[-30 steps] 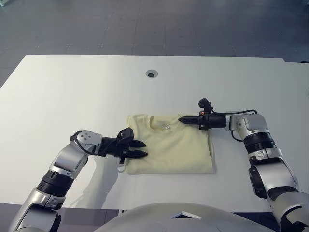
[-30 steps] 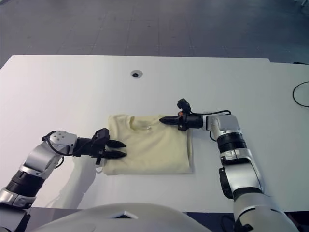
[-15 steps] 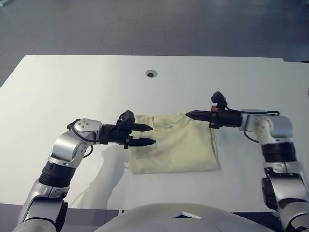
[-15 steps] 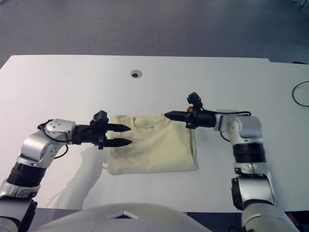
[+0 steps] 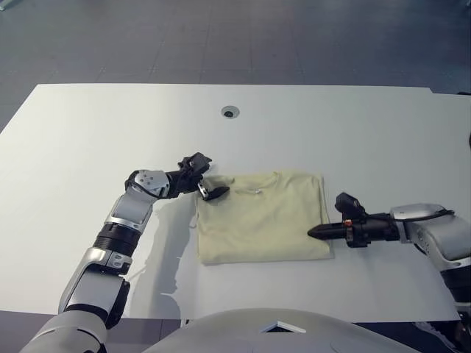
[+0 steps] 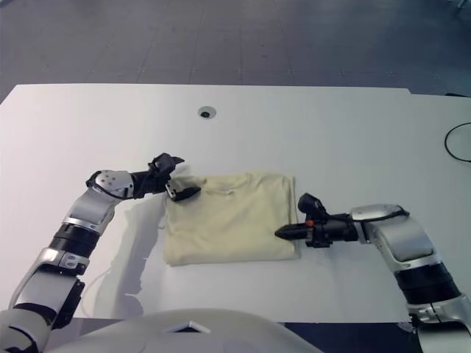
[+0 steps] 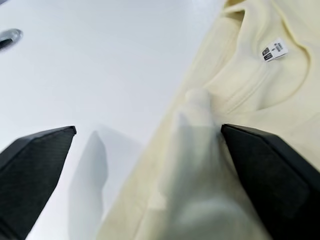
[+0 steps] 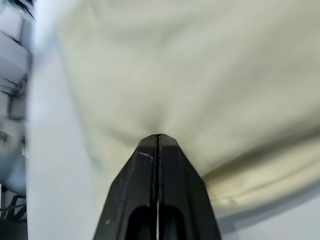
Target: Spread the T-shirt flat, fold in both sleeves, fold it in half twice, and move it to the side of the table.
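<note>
A pale yellow T-shirt (image 5: 261, 220) lies folded into a rough rectangle in the middle of the white table (image 5: 110, 125), collar toward the far side. My left gripper (image 5: 210, 188) is at the shirt's far left corner beside the collar. It is open, and in the left wrist view a raised bump of cloth (image 7: 197, 107) lies between its fingers (image 7: 35, 165). My right gripper (image 5: 315, 232) is shut, its tip touching the shirt's right edge near the front corner. The right wrist view shows the shut fingertips (image 8: 158, 139) resting on the fabric (image 8: 200, 65).
A small round hole (image 5: 230, 112) sits in the tabletop beyond the shirt. A black cable (image 6: 460, 140) loops at the table's right edge. Bare table surrounds the shirt on all sides, and dark floor lies past the far edge.
My left gripper moved from the shirt's near left side up to the far left corner. My right gripper swung from the collar back to the near right edge. The shirt shifted slightly right.
</note>
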Robot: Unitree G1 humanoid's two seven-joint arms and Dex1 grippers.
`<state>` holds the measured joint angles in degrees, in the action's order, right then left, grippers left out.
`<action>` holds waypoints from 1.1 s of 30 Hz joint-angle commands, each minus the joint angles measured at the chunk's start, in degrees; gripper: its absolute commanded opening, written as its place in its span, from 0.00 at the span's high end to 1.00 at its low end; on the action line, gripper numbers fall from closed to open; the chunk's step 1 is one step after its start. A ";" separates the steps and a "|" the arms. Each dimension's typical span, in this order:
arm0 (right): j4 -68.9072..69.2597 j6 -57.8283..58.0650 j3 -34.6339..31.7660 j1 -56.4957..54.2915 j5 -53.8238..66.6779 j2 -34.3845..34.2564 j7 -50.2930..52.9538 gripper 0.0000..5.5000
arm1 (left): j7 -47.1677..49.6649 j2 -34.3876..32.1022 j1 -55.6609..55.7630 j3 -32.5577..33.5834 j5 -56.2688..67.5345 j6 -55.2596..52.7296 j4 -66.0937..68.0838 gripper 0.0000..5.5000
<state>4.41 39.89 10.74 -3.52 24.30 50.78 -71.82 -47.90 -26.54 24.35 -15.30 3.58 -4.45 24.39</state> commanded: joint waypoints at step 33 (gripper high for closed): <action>-24.83 -17.44 2.69 -22.27 -14.92 -9.83 11.11 1.00 | -6.75 -19.90 -25.81 2.23 -3.51 -8.47 -45.98 0.02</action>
<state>-17.89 24.36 12.34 -23.60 11.79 41.44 -60.52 -55.34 -45.25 -0.09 -11.48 2.90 -13.90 -21.49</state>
